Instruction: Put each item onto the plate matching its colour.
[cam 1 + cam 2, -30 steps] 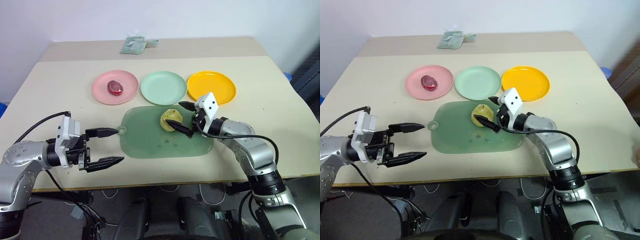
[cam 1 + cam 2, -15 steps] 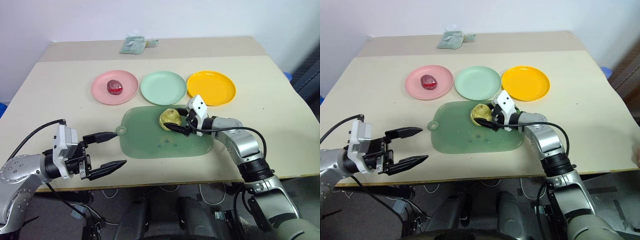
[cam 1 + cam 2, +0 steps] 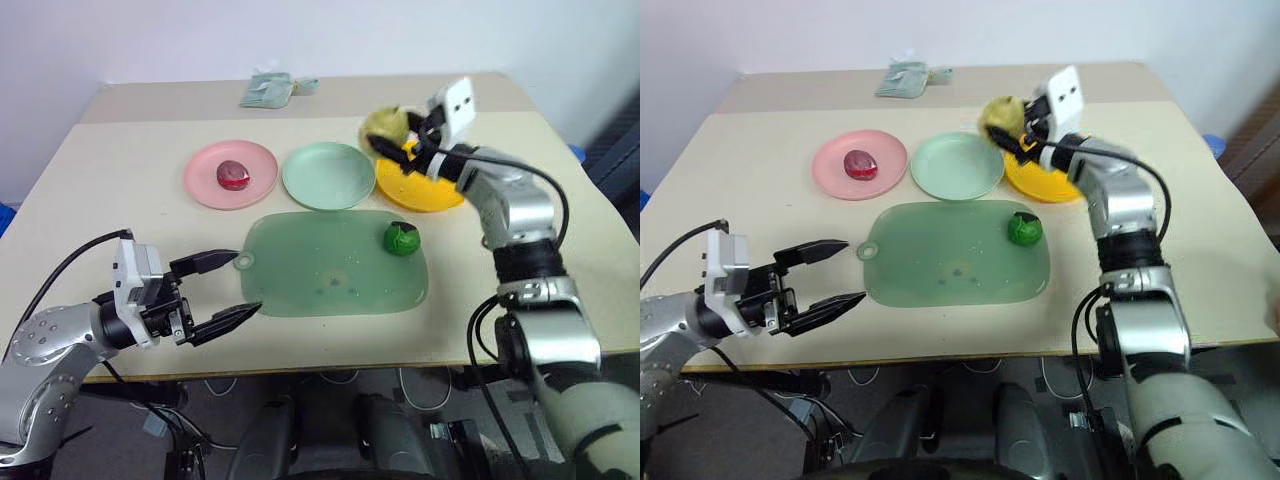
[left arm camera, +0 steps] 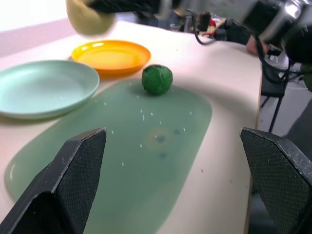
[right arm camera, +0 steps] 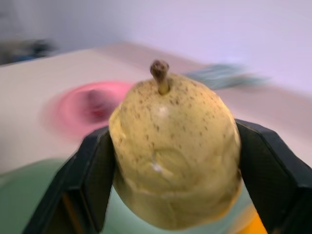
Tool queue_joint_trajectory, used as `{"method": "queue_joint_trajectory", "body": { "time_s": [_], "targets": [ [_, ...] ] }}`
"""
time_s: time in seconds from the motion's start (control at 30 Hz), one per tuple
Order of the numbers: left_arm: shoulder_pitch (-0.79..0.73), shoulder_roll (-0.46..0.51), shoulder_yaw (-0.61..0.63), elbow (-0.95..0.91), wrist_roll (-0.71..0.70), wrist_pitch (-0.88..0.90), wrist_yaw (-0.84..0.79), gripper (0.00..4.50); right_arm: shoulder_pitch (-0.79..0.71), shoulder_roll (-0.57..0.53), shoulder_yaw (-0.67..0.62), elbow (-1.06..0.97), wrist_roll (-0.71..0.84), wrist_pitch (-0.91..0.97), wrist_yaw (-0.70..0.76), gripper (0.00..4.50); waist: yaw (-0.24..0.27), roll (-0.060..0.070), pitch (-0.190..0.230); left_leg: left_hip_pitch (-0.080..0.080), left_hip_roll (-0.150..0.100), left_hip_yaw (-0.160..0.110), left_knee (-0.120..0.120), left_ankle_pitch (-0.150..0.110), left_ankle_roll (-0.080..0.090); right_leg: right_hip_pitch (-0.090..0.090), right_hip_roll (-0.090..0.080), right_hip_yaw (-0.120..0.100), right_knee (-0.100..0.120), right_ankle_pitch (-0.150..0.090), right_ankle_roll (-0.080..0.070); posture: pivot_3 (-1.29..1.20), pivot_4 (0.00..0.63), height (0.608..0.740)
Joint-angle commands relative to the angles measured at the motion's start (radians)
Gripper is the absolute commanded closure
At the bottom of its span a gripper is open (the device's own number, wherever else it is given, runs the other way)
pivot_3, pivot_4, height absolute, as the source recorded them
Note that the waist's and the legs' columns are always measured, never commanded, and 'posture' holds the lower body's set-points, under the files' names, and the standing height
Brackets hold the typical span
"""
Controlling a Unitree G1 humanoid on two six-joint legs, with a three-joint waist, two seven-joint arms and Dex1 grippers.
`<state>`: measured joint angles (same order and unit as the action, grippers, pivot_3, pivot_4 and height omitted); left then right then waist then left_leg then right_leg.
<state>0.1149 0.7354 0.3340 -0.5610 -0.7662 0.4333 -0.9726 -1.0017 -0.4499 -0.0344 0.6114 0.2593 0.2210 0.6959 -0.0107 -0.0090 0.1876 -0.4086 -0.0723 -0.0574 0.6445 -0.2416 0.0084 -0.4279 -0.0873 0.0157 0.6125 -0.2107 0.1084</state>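
Two pincers — right pincer grips the yellow pear at upper right above the orange plate; left pincer gapes empty, lower left.

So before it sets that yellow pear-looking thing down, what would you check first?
1. Grip: right gripper has both fingers clamped on the pale yellow toy pear - ok.
2. Target: round orange-yellow plastic plate is bare - ok.
3. Position: pear is held above that plate's far left edge, near the pale mint green plate - not ok yet.
4. Dark red round toy lies on the pink plate - ok.
5. Dark green ball lies on the translucent green mat, not on a plate - not ok.
6. Left gripper is open, holding nothing - ok.
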Motion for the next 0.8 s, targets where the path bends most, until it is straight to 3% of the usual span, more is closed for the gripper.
{"method": "queue_joint_trajectory", "body": {
  "time_s": [0.03,0.27,0.3,0.33,0.5,0.67,0.8],
  "targets": [
    [-0.017,-0.007,0.0,-0.036,-0.021,0.003,0.031,0.0,-0.11,-0.012,-0.023,0.331,-0.074,-0.189,-0.046,1.38,-0.006,0.0,0.0,0.0,0.0,0.001,0.0,0.0,0.0,0.0,0.0,0.001,0.0,0.0,0.0,0.0,0.15,0.74],
    [-0.003,-0.014,0.0,-0.07,-0.028,0.007,0.079,0.0,-0.202,0.019,-0.063,0.677,-0.144,-0.323,-0.208,1.38,-0.014,0.002,0.001,0.0,0.0,0.002,-0.003,0.0,0.0,-0.002,0.0,0.003,0.0,0.0,0.0,0.0,0.15,0.74],
    [0.001,-0.014,0.003,-0.076,-0.029,0.009,0.083,0.0,-0.203,0.024,-0.064,0.691,-0.153,-0.326,-0.218,0.43,-0.015,0.002,0.001,0.0,0.0,0.002,-0.003,0.0,0.0,-0.002,0.0,0.003,0.0,0.0,0.0,0.0,0.15,0.74],
    [0.004,-0.015,0.005,-0.082,-0.03,0.011,0.09,0.0,-0.202,0.028,-0.065,0.702,-0.163,-0.327,-0.229,0.09,-0.015,0.002,0.001,0.0,0.0,0.002,-0.003,0.0,0.0,-0.002,0.0,0.003,0.0,0.0,0.0,0.0,0.15,0.74],
    [0.015,-0.014,0.01,-0.1,-0.038,0.021,0.116,0.0,-0.207,0.036,-0.082,0.712,-0.183,-0.34,-0.242,0.04,-0.019,0.002,0.001,0.0,0.0,0.002,-0.003,0.001,-0.001,-0.002,0.001,0.003,0.001,0.0,0.0,0.0,0.15,0.74],
    [0.02,-0.012,0.003,-0.101,-0.04,0.02,0.125,0.0,-0.225,-0.004,-0.117,0.672,-0.152,-0.359,-0.131,0.04,-0.022,0.002,0.001,0.0,0.0,0.002,-0.002,0.001,-0.001,-0.002,0.001,0.003,0.001,0.0,0.0,0.0,0.15,0.74],
    [0.004,-0.019,-0.032,-0.079,-0.028,0.011,0.119,0.0,-0.156,-0.064,-0.138,0.49,-0.092,-0.314,0.088,0.04,-0.02,0.003,0.002,0.0,0.0,0.002,-0.002,0.001,0.0,-0.002,0.001,0.002,0.001,0.0,0.0,0.0,0.15,0.74]
  ]
}}
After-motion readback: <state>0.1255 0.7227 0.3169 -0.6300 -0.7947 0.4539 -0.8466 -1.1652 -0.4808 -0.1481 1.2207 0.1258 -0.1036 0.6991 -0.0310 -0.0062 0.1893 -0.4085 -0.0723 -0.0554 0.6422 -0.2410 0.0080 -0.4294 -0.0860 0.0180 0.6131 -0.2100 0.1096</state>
